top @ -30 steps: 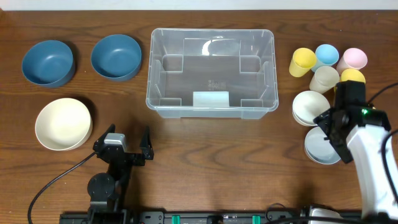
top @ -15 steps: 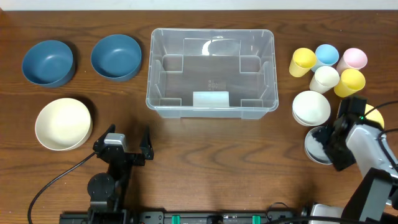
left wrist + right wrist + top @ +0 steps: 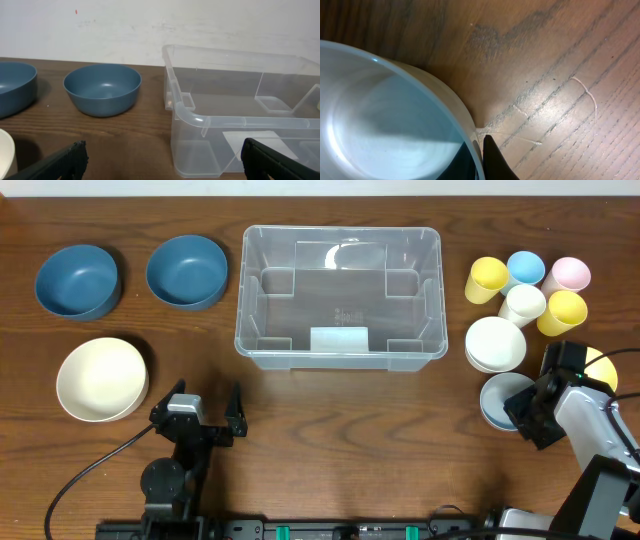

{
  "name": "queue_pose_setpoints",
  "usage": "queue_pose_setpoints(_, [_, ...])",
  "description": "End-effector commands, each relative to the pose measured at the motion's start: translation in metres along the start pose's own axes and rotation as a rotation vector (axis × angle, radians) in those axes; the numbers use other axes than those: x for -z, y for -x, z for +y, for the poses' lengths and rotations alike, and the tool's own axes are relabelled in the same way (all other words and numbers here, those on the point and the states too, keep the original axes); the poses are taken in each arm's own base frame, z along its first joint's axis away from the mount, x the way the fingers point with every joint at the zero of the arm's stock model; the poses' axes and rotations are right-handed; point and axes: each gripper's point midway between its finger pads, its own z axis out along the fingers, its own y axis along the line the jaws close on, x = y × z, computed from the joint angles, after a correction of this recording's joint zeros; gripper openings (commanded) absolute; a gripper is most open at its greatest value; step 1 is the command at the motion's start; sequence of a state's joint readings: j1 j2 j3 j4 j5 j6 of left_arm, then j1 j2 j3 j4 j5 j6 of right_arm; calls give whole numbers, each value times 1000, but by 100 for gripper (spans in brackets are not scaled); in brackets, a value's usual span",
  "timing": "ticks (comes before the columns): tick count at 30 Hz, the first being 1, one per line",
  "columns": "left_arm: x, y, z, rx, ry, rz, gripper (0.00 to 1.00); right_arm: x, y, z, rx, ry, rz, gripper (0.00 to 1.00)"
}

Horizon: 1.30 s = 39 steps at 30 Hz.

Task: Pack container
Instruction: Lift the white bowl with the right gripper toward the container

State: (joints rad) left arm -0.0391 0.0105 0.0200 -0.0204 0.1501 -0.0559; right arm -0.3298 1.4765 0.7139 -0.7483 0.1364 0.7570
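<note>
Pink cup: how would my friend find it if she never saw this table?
Find the big clear container in the middle of the table. In the overhead view, a bunch of cups stands to its right. The pink cup is at the top right corner of the bunch, next to the blue cup, and it is the only pink one.

Even, bright light is cast from above. Glare is seen on the large clear plastic rectangular container [image 3: 340,295]. The pale round bowl [image 3: 385,115] is rendered blurred close up.
</note>
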Motion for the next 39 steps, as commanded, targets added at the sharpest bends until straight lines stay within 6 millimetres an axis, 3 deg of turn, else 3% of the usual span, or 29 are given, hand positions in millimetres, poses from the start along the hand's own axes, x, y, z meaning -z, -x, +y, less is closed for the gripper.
queue_pose_setpoints(1, [-1, -15, 1, 7, 0, 47, 98, -8, -8, -15, 4, -67, 28, 1])
queue_pose_setpoints(10, [-1, -15, 1, 7, 0, 47, 98, 11, -26, -19, 4, -30, 90, 1])
queue_pose_setpoints(17, [-1, -15, 1, 7, 0, 47, 98, 57, -24, -13, 25, 139, -17, 1])
queue_pose_setpoints(21, [-1, -15, 1, 7, 0, 47, 98, 96, -17, -7, 66, 274, -137, 1])
queue_pose_setpoints(25, [-1, -15, 1, 7, -1, 47, 98, 147, -10, 4, 158, 446, -283, 1])
queue_pose_setpoints(35, [-1, -15, 1, 7, 0, 47, 98, 302, -24, 60, 478, 1037, -564, 1])
queue_pose_setpoints(39, [-1, -15, 1, 7, 0, 47, 98, 333, -22, 81, 538, 1137, -593, 2])
